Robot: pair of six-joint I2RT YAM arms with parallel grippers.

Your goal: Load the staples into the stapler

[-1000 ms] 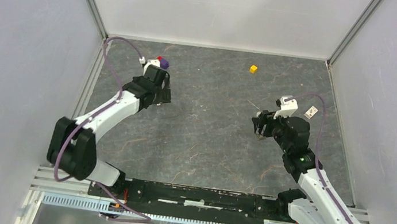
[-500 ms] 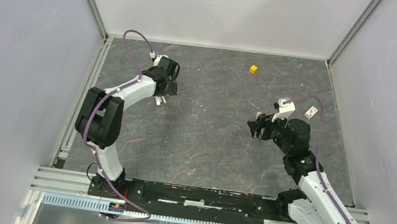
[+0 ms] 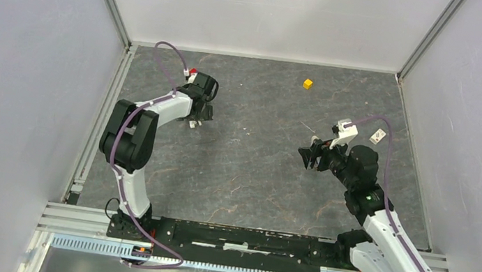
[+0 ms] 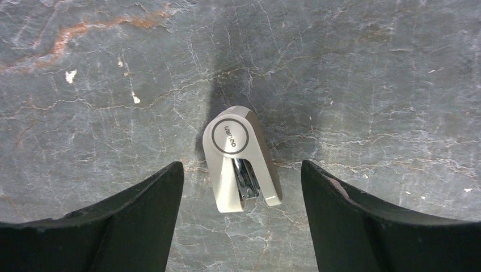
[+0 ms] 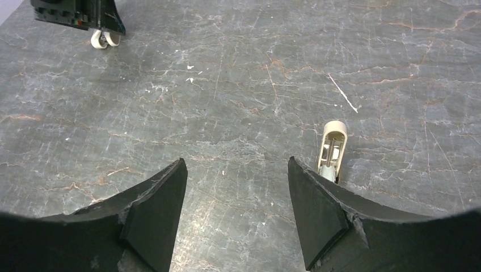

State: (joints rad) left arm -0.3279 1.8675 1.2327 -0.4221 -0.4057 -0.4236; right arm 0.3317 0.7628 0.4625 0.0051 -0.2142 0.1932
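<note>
The white stapler lies on the stone table, its two arms slightly apart with grey metal showing inside. My left gripper is open and hovers above it, one finger on each side, not touching. In the top view the stapler lies just in front of the left gripper. My right gripper is open and empty over bare table at the right. A thin pale staple strip lies beyond it. A slim beige piece with metal inside lies by its right finger.
A yellow cube sits at the back right. A small white tag lies near the right wall. A red object shows behind the left wrist. Walls enclose the table on three sides.
The left arm has folded and its gripper has lowered toward the table; the stapler now shows on the table below it. The right gripper has moved a little to the left.
</note>
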